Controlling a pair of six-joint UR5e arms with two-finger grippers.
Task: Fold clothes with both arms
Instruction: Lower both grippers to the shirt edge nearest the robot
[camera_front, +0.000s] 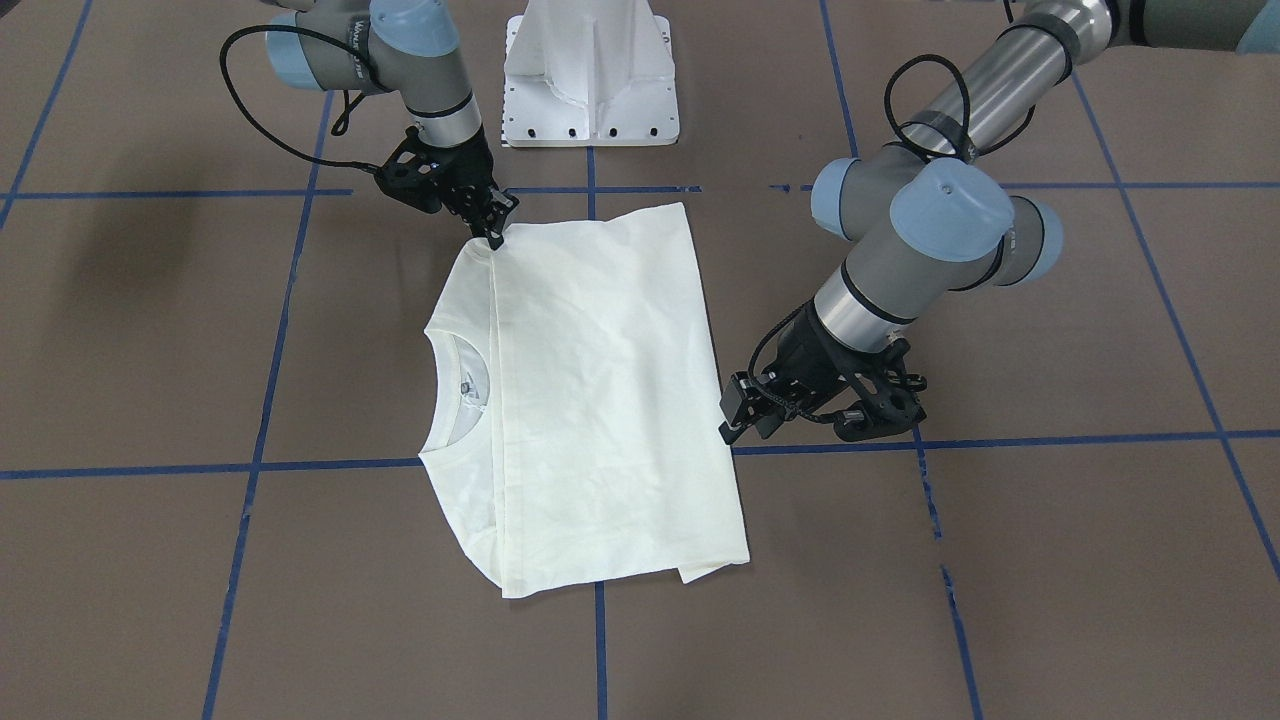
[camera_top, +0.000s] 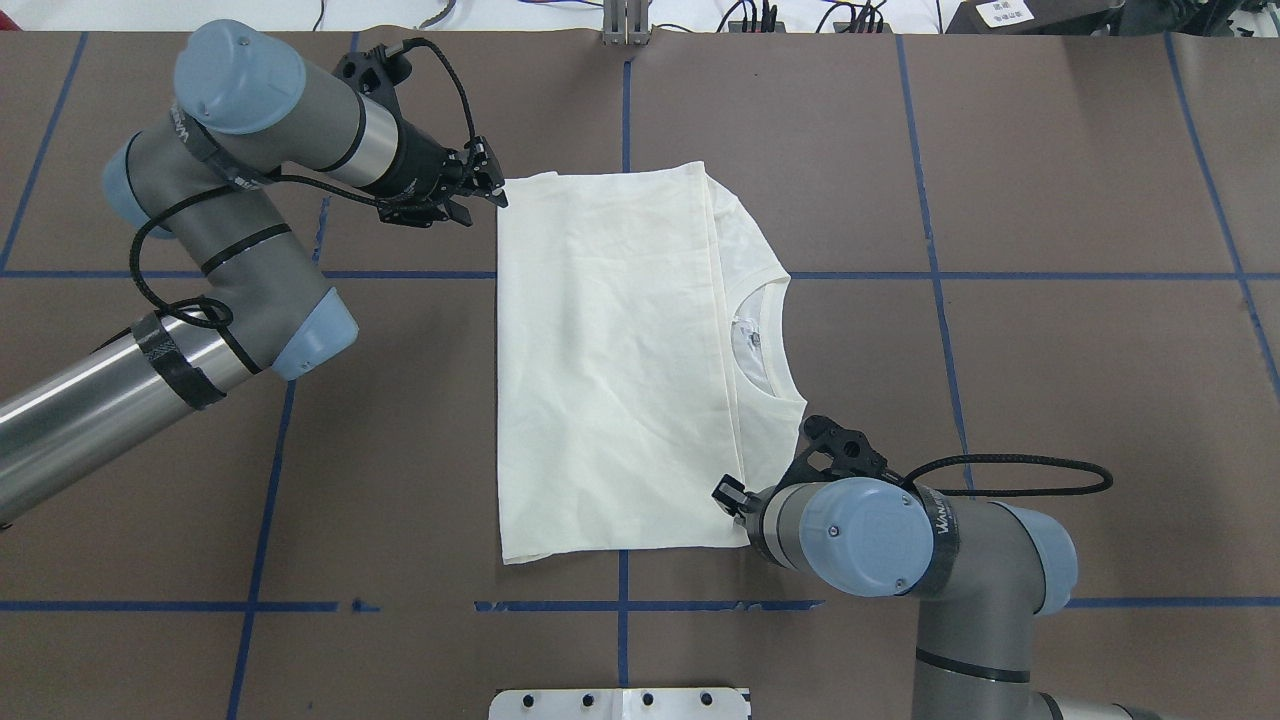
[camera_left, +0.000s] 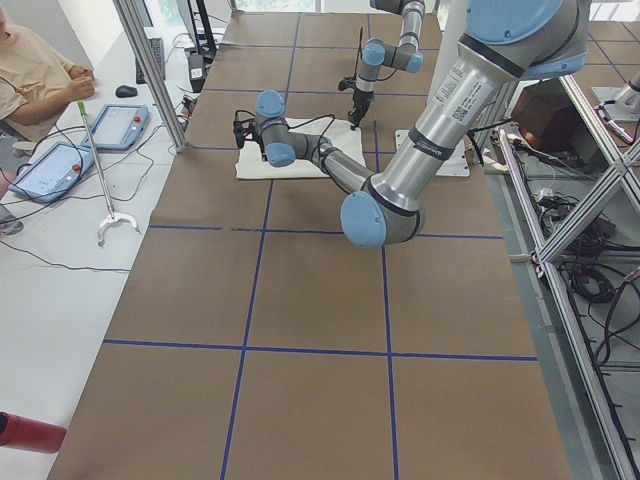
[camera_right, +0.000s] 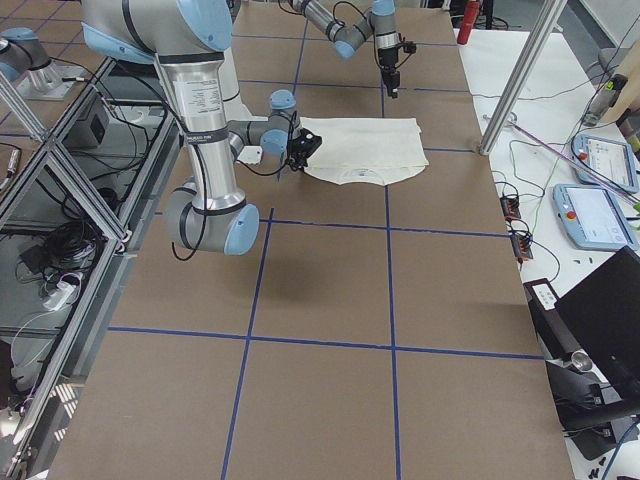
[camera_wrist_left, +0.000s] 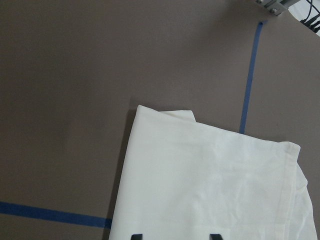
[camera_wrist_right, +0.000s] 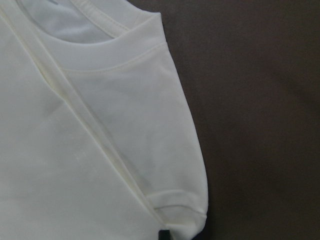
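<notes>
The cream T-shirt lies folded on the brown table, plain side up, with its ribbed collar showing at one edge. No print shows. My left gripper is open and empty, just off the shirt's far corner. In the front view it hangs beside the shirt's edge, and its wrist view shows two separate fingertips above the cloth. My right gripper is closing on the shirt's near corner by the shoulder. Its wrist hides most of it in the overhead view, and its wrist view shows one fingertip at the cloth's edge.
The white pedestal base stands at the robot's side of the table. Blue tape lines cross the brown surface. A seated person with tablets and a grabber stick is beyond the far edge. Aluminium frames flank the robot.
</notes>
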